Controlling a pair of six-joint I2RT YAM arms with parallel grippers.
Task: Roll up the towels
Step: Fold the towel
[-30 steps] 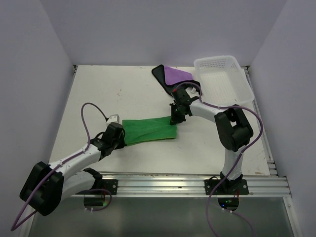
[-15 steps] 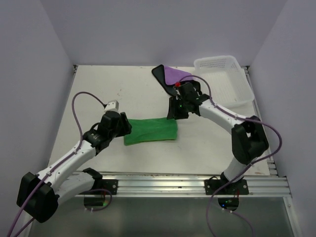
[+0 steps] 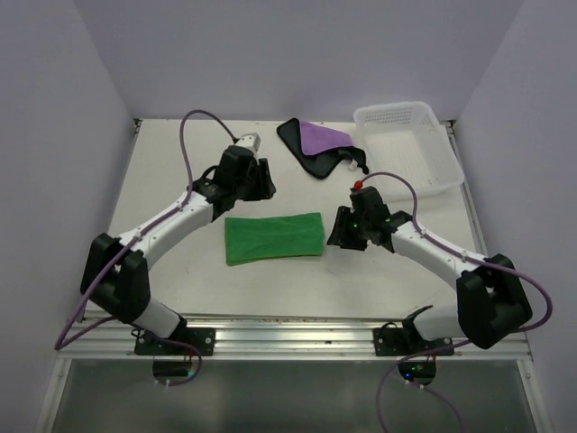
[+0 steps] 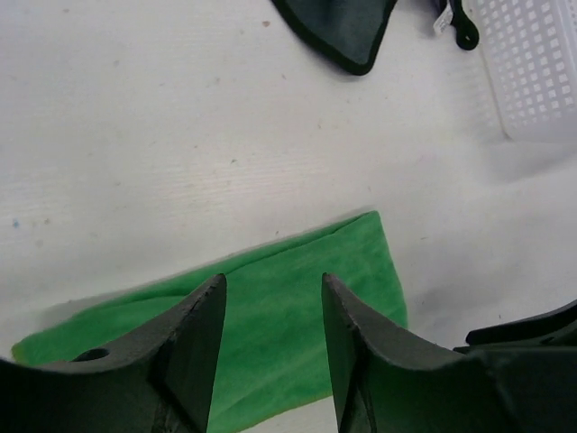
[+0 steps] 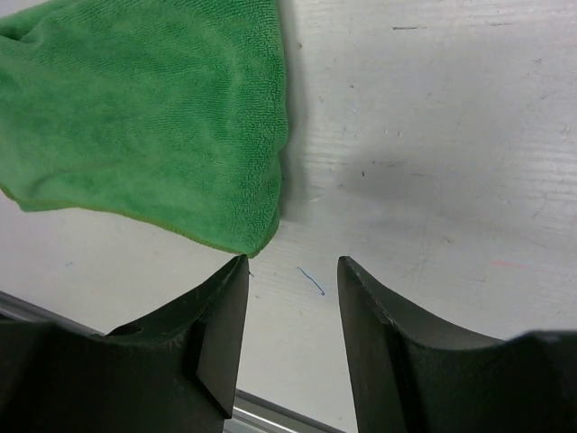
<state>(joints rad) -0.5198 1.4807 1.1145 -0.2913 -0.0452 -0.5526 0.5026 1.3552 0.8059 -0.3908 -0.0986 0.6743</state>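
Top view: your green towel (image 3: 273, 238) lies folded flat mid-counter (image 3: 158, 171); purple towel (image 3: 315, 142) at rear by the basket (image 3: 410, 144). L wrist: left tool (image 4: 272, 289) part-open, empty, above green towel. R wrist: right tool (image 5: 291, 263) part-open, empty, beside its corner.

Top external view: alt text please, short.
A green towel, folded into a flat strip, lies on the table. The left gripper hovers beyond its far edge and the right gripper off its right end, both open and empty. A purple towel lies at the far side beside a white basket.
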